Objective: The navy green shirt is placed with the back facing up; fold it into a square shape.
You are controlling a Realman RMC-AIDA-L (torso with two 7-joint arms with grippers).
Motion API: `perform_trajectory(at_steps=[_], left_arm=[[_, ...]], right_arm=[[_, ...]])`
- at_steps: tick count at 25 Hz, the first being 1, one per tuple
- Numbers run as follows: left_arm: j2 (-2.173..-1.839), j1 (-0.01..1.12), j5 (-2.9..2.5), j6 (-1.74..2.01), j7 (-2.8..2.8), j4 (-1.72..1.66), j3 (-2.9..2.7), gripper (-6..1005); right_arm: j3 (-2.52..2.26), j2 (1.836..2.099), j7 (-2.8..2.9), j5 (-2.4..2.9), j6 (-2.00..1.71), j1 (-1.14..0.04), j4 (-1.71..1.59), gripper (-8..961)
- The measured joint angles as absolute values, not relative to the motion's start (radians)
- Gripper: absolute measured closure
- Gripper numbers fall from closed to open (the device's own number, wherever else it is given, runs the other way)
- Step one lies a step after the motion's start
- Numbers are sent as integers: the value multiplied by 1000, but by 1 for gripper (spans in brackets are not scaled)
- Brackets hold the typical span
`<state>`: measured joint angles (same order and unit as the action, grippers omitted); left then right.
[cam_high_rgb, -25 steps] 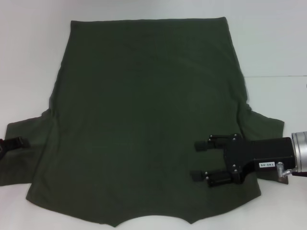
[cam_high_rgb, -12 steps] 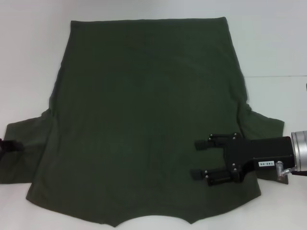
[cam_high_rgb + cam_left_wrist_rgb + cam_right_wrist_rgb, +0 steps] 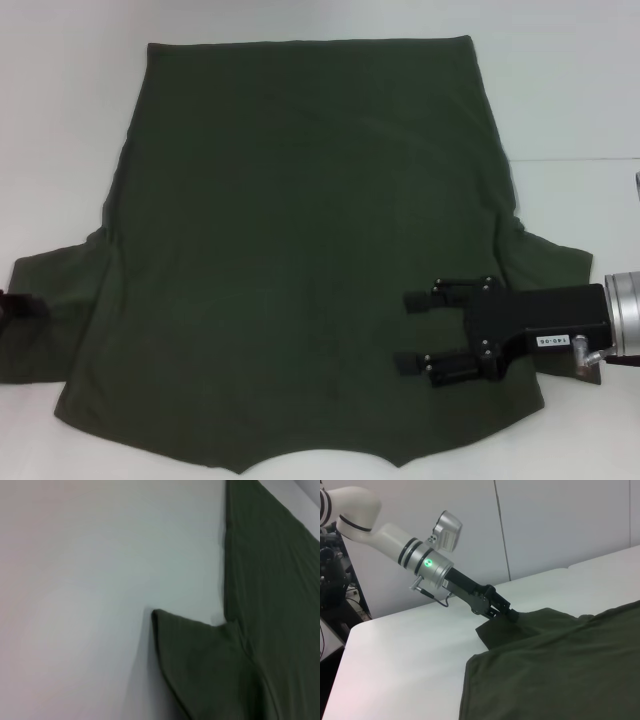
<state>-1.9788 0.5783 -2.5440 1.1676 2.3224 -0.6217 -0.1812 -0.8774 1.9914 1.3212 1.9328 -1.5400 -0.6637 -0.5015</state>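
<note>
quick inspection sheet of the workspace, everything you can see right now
surface: white table, shirt covers most of it
job's things: navy green shirt spread flat, both sleeves out, no fold yet
clutter: nothing seen
grippers: left gripper closing on the left sleeve edge; right gripper open, over the shirt near the right sleeve
cables: a thin cable loops by the left arm's wrist
surroundings: pale wall panels behind the table, dark equipment beside it

I see the navy green shirt [image 3: 300,250] as soft matte cloth on a smooth white table [image 3: 60,120]; my right gripper [image 3: 415,332] looks matte black plastic.
</note>
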Motion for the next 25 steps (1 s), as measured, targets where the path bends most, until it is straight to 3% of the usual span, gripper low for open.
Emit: perform_trajectory(at_steps=[8, 11, 21, 25], left_arm=[[-1978, 585, -2567, 1166, 2343, -623, -189, 669], [-1978, 586, -2567, 1166, 2343, -624, -187, 883], [-1972, 591, -2568, 1167, 2345, -632, -189, 982], [-1953, 599, -2575, 1190, 2363, -668, -187, 993]], right_arm=[[-877, 1995, 1325, 1942, -1540, -667, -502, 56], [-877, 1995, 1326, 1943, -1540, -667, -502, 56], [-875, 1997, 1328, 1944, -1538, -663, -502, 56], [-874, 1997, 1328, 1944, -1538, -660, -502, 56]])
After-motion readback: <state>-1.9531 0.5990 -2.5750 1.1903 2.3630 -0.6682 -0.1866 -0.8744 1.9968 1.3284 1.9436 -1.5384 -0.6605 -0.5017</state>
